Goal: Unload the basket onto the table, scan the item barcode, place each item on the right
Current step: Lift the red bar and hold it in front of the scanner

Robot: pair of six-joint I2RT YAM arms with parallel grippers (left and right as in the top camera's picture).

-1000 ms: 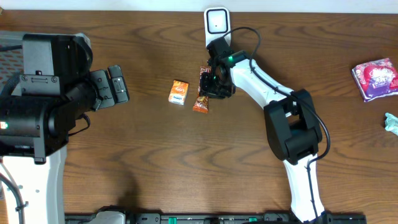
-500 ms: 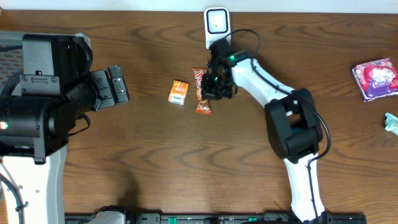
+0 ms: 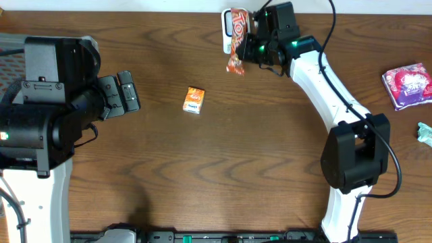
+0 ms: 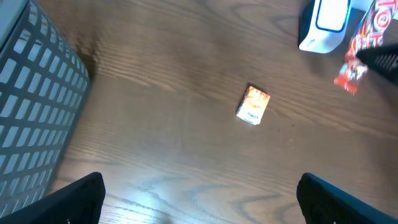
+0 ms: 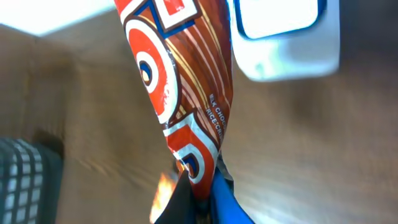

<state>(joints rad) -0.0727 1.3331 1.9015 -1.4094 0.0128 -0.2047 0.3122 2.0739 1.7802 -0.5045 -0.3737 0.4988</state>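
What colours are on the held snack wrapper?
The wrapper is brown with orange-red and white rings; right wrist view shows it best.

The work surface was a dark brown wooden table (image 3: 202, 175) with pronounced grain running left to right. It filled nearly the whole overhead frame. A narrow pale strip (image 3: 135, 4) ran along the top edge of that frame, beyond the table's far edge; whether it was wall or floor could not be determined. A grey basket (image 4: 31, 118) with a square-grid wall occupied the left side of the left wrist frame, with a dark shadow on the wood beside it. A soft pale glare (image 4: 155, 196) lay on the wood at the lower centre of that frame. Lighting was even, with soft-edged shadows.
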